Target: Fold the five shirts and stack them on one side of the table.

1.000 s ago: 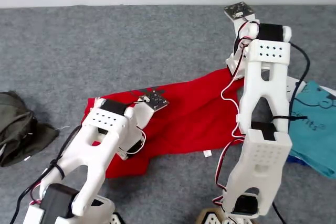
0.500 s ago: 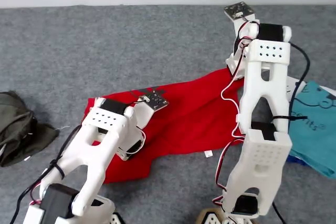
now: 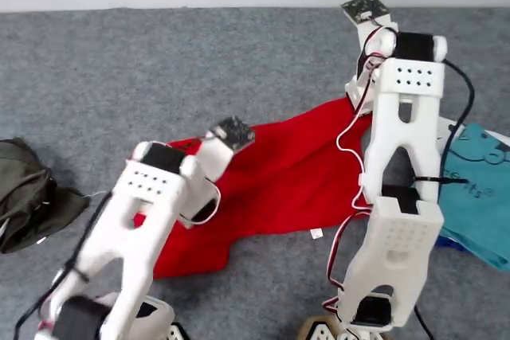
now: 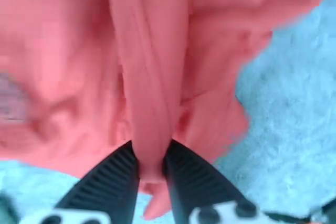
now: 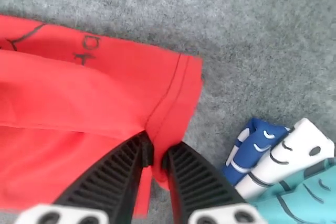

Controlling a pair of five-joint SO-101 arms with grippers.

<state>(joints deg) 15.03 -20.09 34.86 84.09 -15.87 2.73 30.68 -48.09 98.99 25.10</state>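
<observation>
A red shirt (image 3: 279, 177) lies spread across the middle of the grey table. My left gripper (image 4: 151, 167) is shut on a fold of the red shirt (image 4: 152, 93) at its left end, lifted a little off the table. My right gripper (image 5: 155, 162) is shut on the hem of the red shirt (image 5: 79, 103) at its far right corner. In the high view the left arm (image 3: 151, 205) covers the shirt's left part and the right arm (image 3: 402, 141) stands over its right edge.
A teal shirt (image 3: 478, 197) lies at the right edge, with blue and white cloth (image 5: 273, 150) beside it. A dark olive shirt (image 3: 28, 193) is bunched at the left edge. Bare grey table (image 3: 199, 61) stretches along the back.
My left arm has risen and moved toward the back, pulling the red shirt's left end up with it. The right arm has shifted only slightly.
</observation>
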